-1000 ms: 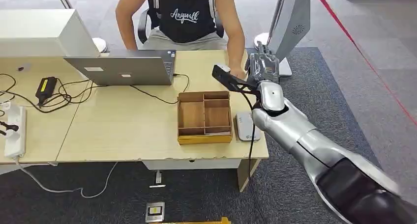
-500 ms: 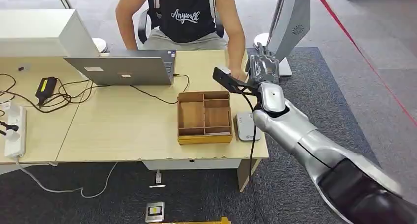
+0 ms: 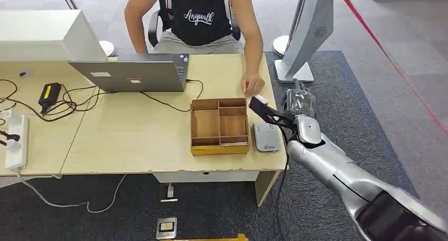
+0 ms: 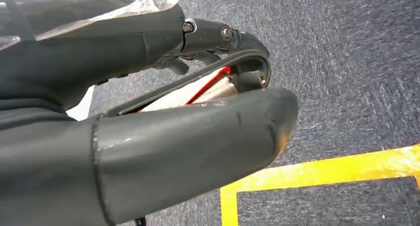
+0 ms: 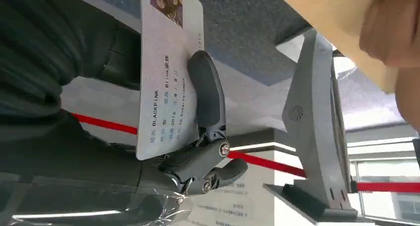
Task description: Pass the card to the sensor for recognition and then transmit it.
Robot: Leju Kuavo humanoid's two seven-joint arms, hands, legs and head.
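The right hand (image 3: 299,101) pinches the card (image 5: 166,72), a stiff glossy white rectangle, against its dark fingers (image 5: 205,94). It has drawn back from the person's hand (image 3: 252,85), now at eleven o'clock, toward the card reader (image 3: 266,137), a rounded grey pad at seven o'clock on the smooth wooden desk (image 3: 132,135). Scanning looks imminent. The left hand (image 4: 148,127) hangs over carpet; I cannot tell its grip.

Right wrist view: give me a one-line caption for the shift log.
Right hand holds the printed card upright, with the person's hand at the desk edge.
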